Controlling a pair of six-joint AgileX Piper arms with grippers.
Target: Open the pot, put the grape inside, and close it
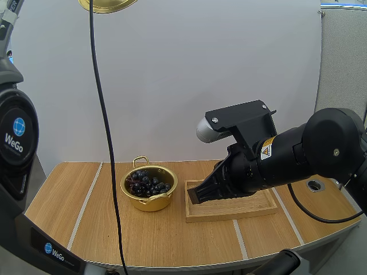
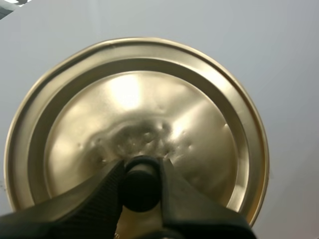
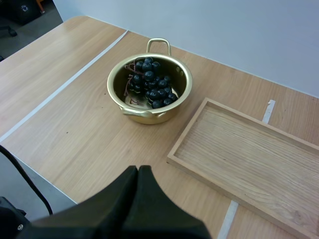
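A golden pot (image 1: 148,190) (image 3: 149,88) stands uncovered on the table, and the bunch of dark grapes (image 1: 147,183) (image 3: 149,83) lies inside it. My left gripper (image 2: 142,181) is shut on the black knob (image 2: 141,184) of the golden lid (image 2: 134,119), whose top faces the wrist camera. In the high view the lid (image 1: 107,5) hangs high above the table, up and left of the pot. My right gripper (image 1: 194,193) (image 3: 138,172) is shut on nothing and hovers over the wooden tray (image 1: 229,213) (image 3: 249,162), just right of the pot.
The wooden tray lies bare to the right of the pot. Pale tape lines (image 1: 86,201) cross the tabletop. A round metal grommet (image 1: 314,184) sits in the table at the far right. My left arm rises at the left edge of the high view.
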